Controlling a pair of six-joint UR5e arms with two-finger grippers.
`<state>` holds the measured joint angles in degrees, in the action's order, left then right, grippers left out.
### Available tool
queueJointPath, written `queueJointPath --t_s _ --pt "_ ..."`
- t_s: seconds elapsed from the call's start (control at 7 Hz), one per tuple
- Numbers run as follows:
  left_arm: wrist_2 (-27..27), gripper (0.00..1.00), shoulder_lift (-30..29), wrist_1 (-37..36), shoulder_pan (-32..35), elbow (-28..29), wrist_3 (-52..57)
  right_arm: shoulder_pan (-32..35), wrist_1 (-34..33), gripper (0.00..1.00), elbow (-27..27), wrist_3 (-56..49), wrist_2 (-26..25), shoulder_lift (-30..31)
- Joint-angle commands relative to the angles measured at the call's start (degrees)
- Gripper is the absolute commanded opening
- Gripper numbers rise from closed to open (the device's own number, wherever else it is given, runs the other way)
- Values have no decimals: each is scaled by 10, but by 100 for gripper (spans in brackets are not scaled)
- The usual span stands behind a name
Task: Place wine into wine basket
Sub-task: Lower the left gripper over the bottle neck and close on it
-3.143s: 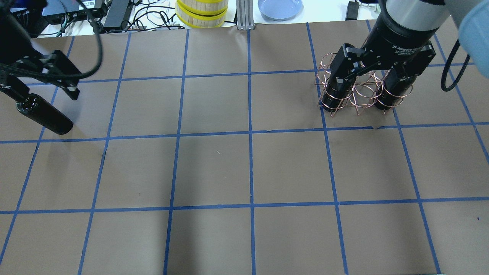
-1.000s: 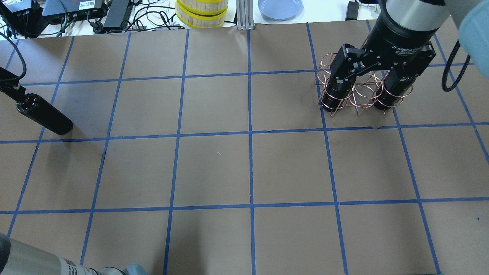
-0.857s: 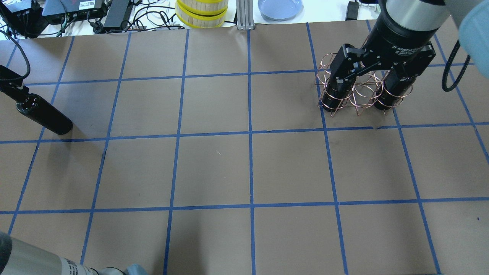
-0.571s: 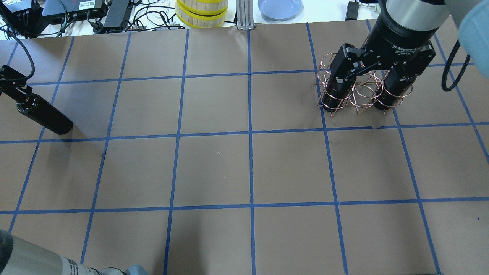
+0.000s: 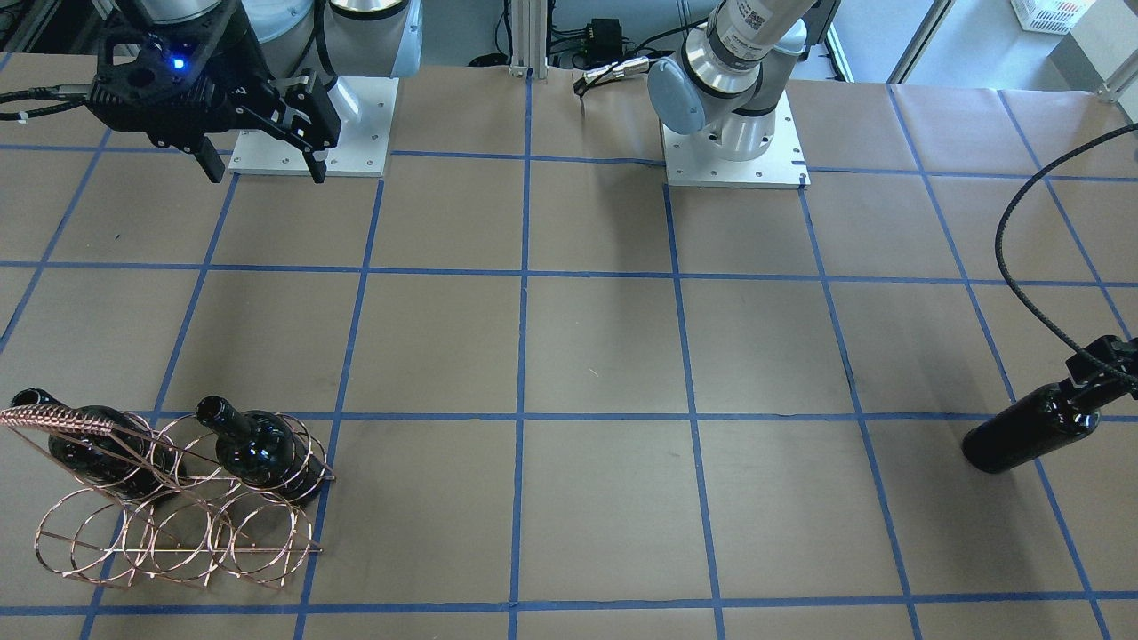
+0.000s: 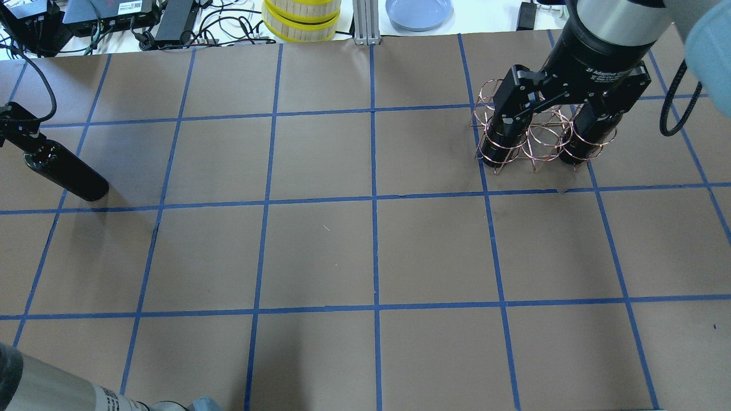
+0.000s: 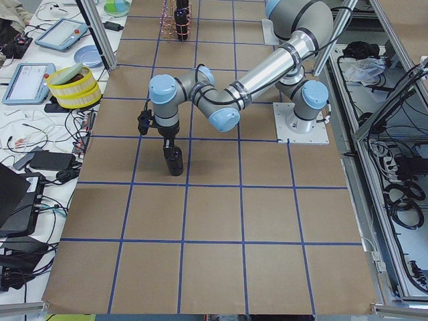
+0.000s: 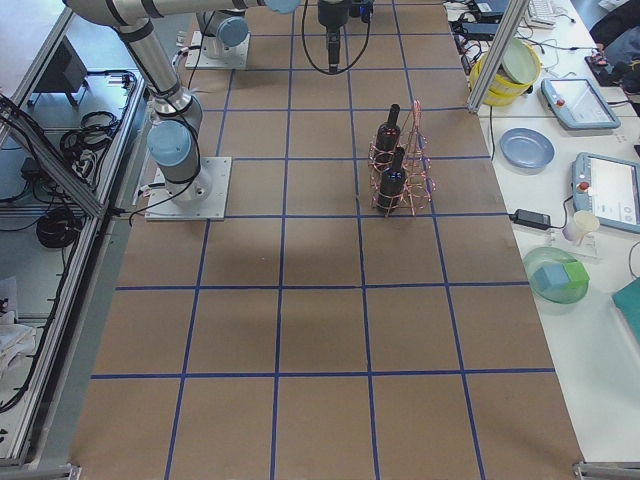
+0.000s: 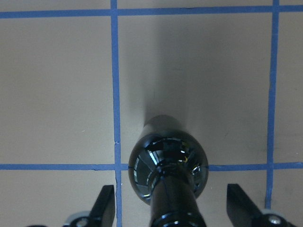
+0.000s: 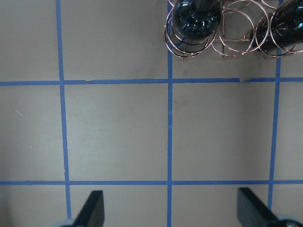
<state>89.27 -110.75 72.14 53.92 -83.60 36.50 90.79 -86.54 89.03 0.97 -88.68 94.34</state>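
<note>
One wine bottle stands upright on the table at the far left; it also shows in the front view and the left wrist view. My left gripper is open, with its fingers on either side of the bottle's neck and apart from it. The copper wire wine basket stands at the back right and holds two bottles in its outer hoops. My right gripper hangs open and empty high above the table; in the right wrist view the basket lies beyond its fingertips.
The table is brown paper with a blue tape grid. Beyond its back edge are a yellow-rimmed round stack, a blue plate and cables and boxes. The arm bases stand on the robot's side.
My left gripper has come down and across to the loose bottle, to the level of its neck. The bottle, the basket and the right arm have not moved.
</note>
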Motion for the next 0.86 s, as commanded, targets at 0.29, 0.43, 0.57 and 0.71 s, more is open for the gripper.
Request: queueJointPath --t_s 0.29,0.43,0.57,0.71 --pt "-2 59 0 -6 4 1 8 0 1 100 0 0 0 1" --pt "-1 50 0 -6 4 0 8 0 1 100 0 0 0 0" --pt "-1 44 -1 -6 3 1 9 0 1 100 0 0 0 0" --pt "-1 36 -2 -3 2 0 17 0 1 100 0 0 0 1"
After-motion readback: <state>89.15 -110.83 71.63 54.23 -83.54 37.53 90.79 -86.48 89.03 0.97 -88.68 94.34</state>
